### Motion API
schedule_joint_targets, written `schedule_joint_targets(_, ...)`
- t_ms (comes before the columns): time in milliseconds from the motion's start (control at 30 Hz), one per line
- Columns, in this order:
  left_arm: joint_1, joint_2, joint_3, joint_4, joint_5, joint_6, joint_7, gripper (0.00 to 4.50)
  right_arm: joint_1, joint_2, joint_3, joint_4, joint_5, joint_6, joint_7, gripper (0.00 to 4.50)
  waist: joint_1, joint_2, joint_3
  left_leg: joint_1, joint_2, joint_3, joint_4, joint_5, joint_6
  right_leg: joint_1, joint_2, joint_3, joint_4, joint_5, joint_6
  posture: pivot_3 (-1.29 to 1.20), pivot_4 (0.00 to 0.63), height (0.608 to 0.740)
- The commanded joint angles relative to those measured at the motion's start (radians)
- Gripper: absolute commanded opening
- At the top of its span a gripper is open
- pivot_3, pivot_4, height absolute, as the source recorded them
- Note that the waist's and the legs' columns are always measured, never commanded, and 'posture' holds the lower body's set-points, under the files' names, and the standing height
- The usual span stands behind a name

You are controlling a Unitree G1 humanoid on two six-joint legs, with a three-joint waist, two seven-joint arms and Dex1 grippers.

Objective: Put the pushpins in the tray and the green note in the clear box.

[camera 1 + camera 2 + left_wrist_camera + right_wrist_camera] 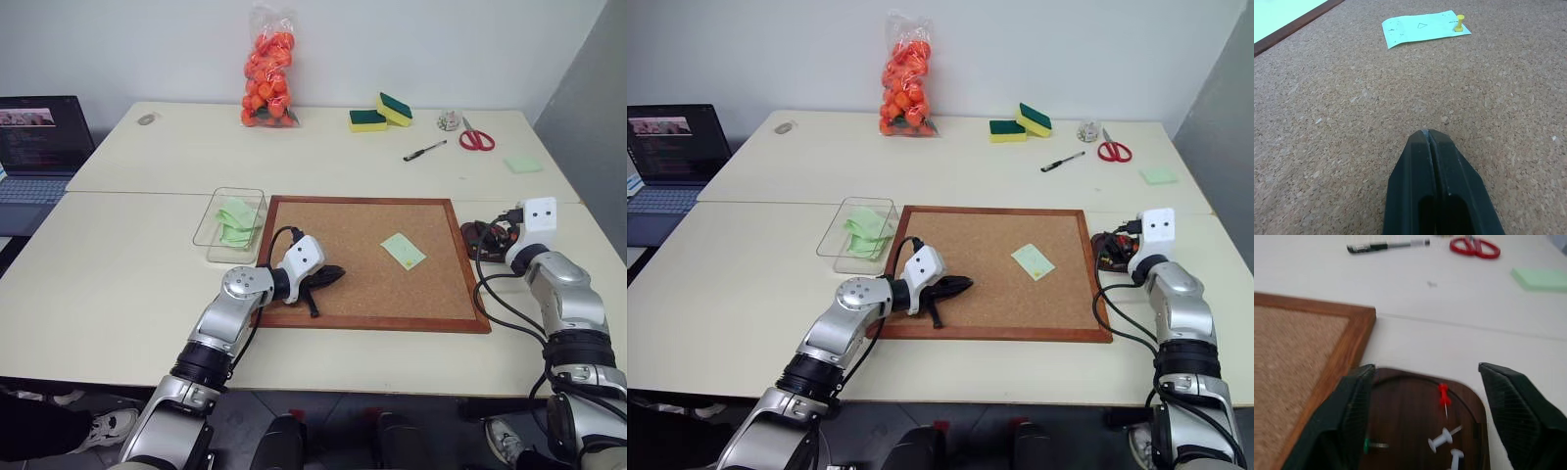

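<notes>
Cork-brown and wood-framed, the corkboard (372,262) lies at the centre of the pale counter (118,274), with the green note (403,251) lying on its right half, fastened at one corner by a yellow pushpin (1460,22). The left gripper (1429,135) rests low over the board's left part, well apart from the note, its black jaws pressed together and holding nothing. At the board's right edge sits the dark brown tray (1415,421), just beside the wooden frame. In it lie several pushpins (1442,431): a red one (1444,396), two white ones and a green one near the tray's left side. The right gripper (1425,396) hovers over the tray, its jaws spread wide to either side of the dish and empty. The clear box (217,223) stands just off the board's left upper corner and holds pale green paper slips (237,221). Farther back on the counter are a black pen (424,151), red scissors (476,137), a pale green pad (523,164), two green-and-yellow sponges (380,113) and a clear bag of orange pieces (268,69). A laptop (37,147) sits open at the far left.
</notes>
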Motion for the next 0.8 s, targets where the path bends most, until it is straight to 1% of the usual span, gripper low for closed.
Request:
schedule_joint_targets(33,0.018,-0.007,-0.035,0.018,0.016,0.008,-0.004,0.00,0.035,-0.014,-0.052,-0.181,0.075,0.041,0.033,4.09,0.000,0.000,0.000,0.000,0.000,0.000,0.000,0.000,0.000,0.000,0.000,0.000,0.000,0.000,0.000,0.00,0.150,0.740)
schedule_joint_targets(100,0.018,-0.007,-0.036,0.017,0.016,0.009,-0.004,0.00,0.066,-0.010,-0.058,-0.255,0.105,0.072,0.047,4.09,0.001,0.000,0.000,0.000,0.000,0.000,0.000,0.000,0.000,0.000,0.000,0.000,0.000,0.000,0.000,0.00,0.150,0.740)
schedule_joint_targets(200,0.018,-0.007,-0.036,0.018,0.016,0.009,-0.004,0.00,0.146,-0.008,-0.034,-0.403,0.137,0.102,0.088,4.09,0.001,0.000,0.000,0.000,0.000,0.000,0.000,0.000,0.000,0.000,0.000,0.000,0.000,0.000,0.000,0.00,0.150,0.740)
schedule_joint_targets(333,0.017,-0.008,-0.036,0.019,0.015,0.009,-0.004,0.00,0.275,-0.007,0.043,-0.569,0.112,0.089,0.130,4.09,-0.001,0.000,0.000,0.000,0.000,-0.001,0.000,0.000,0.000,0.000,0.000,0.000,0.000,0.000,0.000,0.00,0.150,0.740)
schedule_joint_targets(467,0.019,-0.008,-0.036,0.019,0.015,0.008,-0.005,0.00,0.363,0.021,0.117,-0.661,0.102,0.080,0.145,4.09,0.000,0.000,0.000,0.000,0.000,-0.001,0.000,0.000,0.000,0.001,0.000,0.000,0.000,0.000,0.000,0.00,0.150,0.740)
schedule_joint_targets(600,0.021,-0.008,-0.037,0.017,0.014,0.008,-0.007,0.00,0.399,0.042,0.202,-0.682,0.084,0.106,0.160,4.09,0.000,0.000,0.000,0.000,0.000,-0.001,0.000,0.000,0.000,0.001,0.001,-0.001,0.000,0.000,0.000,0.00,0.150,0.740)
schedule_joint_targets(800,0.024,-0.006,-0.040,0.010,0.016,0.012,-0.007,0.00,0.372,0.069,0.244,-0.615,0.042,0.061,0.155,4.09,0.000,0.000,0.000,0.000,0.000,-0.001,0.000,0.000,0.000,0.001,0.001,-0.001,0.000,0.000,0.000,0.00,0.150,0.740)
